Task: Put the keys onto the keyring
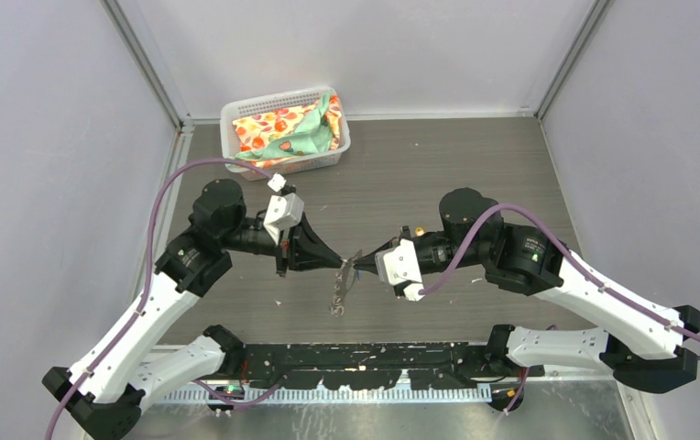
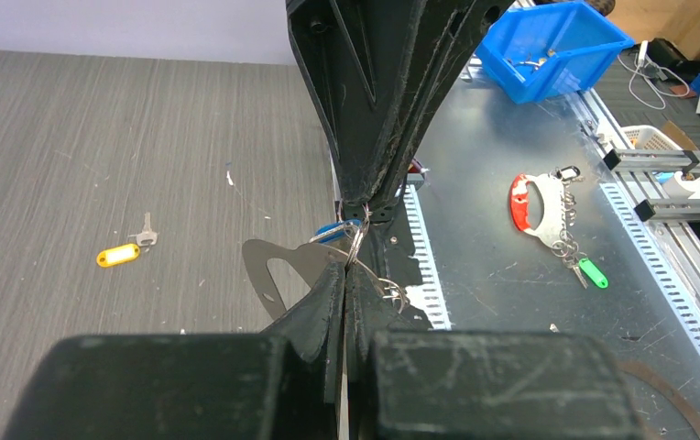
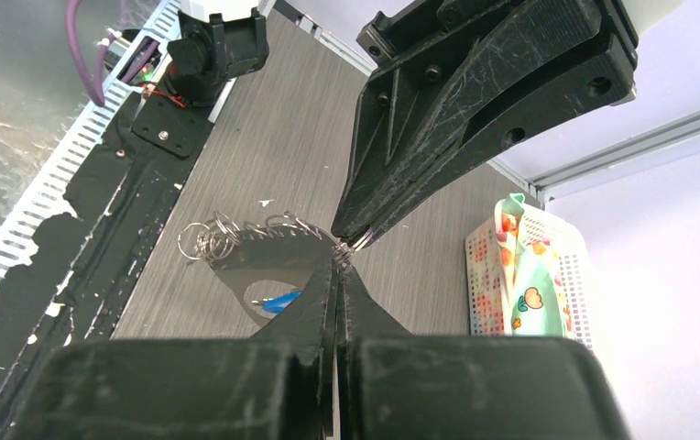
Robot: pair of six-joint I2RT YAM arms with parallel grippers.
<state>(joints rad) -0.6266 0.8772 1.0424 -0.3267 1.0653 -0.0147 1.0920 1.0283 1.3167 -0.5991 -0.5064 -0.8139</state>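
Well, left claw (image 1: 339, 267) and right claw (image 1: 358, 266) meet tip to tip above the bench (image 1: 475, 165), both pinched shut on the keyring (image 2: 278, 266); the blue key (image 2: 331, 230) hangs there, half hidden. The yellow key (image 2: 117, 255) lies apart on the bench.

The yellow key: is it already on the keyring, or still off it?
Off. The yellow key lies flat on the table, clearly apart from the keyring, which is held up.

The right gripper (image 3: 337, 272) is seen pressed shut, tip to tip with the left gripper (image 3: 357, 236), which is closed on a wire loop at the keyring (image 3: 236, 266) edge. A blue key (image 3: 278, 299) is glimpsed through the oval hole. Loose rings (image 3: 207, 240) are bunched along the fringe.
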